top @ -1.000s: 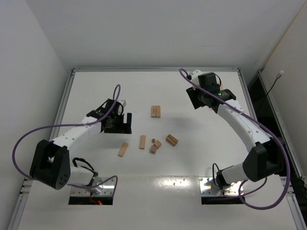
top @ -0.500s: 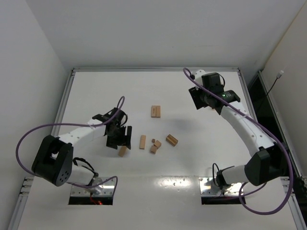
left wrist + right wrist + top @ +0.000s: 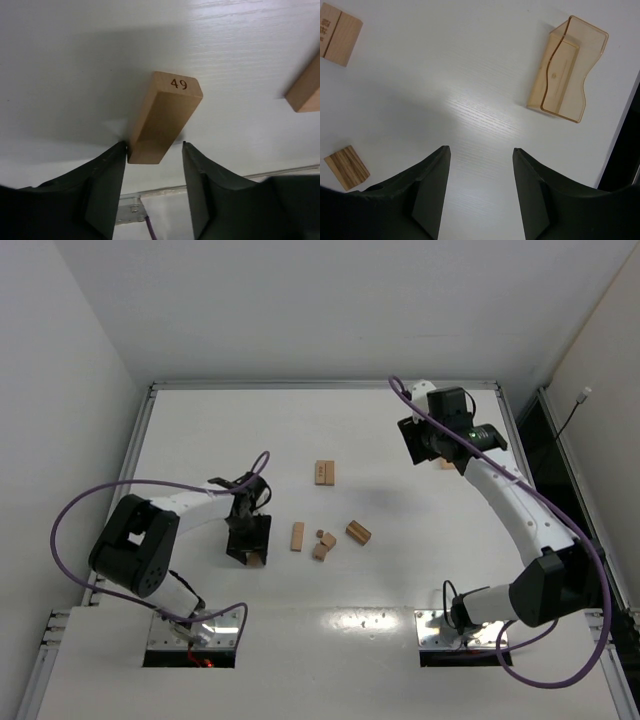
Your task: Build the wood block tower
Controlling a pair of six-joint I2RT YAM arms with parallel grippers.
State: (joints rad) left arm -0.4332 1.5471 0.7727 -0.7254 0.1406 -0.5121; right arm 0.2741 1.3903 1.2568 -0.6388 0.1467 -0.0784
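Left wrist: L pincer (image 3: 154,146) open round plank (image 3: 165,117) (marked 49); R pincer (image 3: 480,149) open.

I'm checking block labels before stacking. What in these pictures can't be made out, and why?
Plank 49: top view, mostly hidden under the left gripper.
Block beside it: left wrist view, cut off by the right edge.
Small pieces: top view, too small to tell shapes or labels.
Amber box: top view, mostly hidden behind the right arm.

read: "49" | where: end face of wooden plank (image 3: 163,122)
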